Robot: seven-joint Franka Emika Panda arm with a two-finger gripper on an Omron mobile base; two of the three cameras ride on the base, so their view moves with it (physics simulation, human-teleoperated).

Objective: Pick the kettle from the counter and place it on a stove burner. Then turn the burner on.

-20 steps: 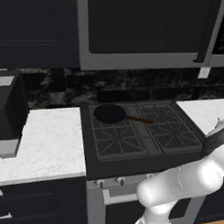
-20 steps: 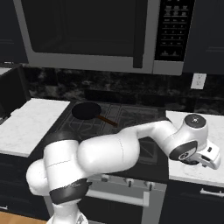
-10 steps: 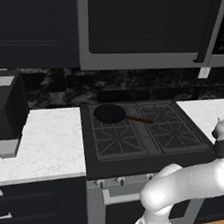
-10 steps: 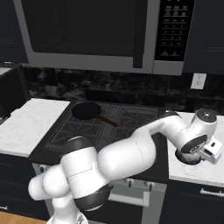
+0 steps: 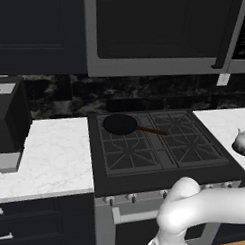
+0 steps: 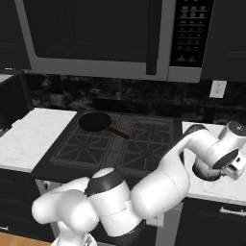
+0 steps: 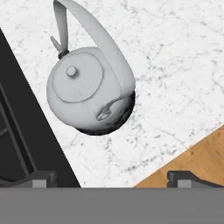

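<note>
Kettle (image 7: pixel 89 89) upright on counter (image 7: pixel 175 65), gripper (image 7: pixel 111 177) released above, apart

We see the kettle (image 7: pixel 89 92), small, round, silvery-white w/ knobbed lid, arched handle & short spout, upright on the white marble counter (image 7: pixel 175 65), just beside the black cooktop. Stove burners (image 5: pixel 186 141): square black grates, nothing on this 1; kettle (image 5: pixel 242 142) sits well apart on the counter.
</note>
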